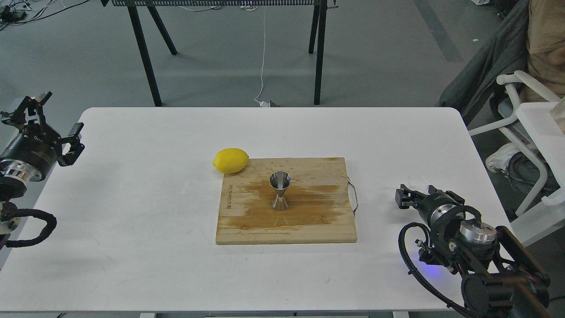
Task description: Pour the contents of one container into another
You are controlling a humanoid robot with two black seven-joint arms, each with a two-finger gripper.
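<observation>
Jigger (280,191) upright on wet board (286,201); lemon (230,160) beside

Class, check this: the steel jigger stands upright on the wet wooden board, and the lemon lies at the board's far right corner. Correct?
Not quite. The head view shows the lemon at the board's far left corner. The jigger does stand upright on the wet board.

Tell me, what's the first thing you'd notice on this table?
Probably the bright yellow lemon, touching the back-left corner of the wooden cutting board. Next, the shiny steel jigger standing upright mid-board in a wide wet stain.
</observation>
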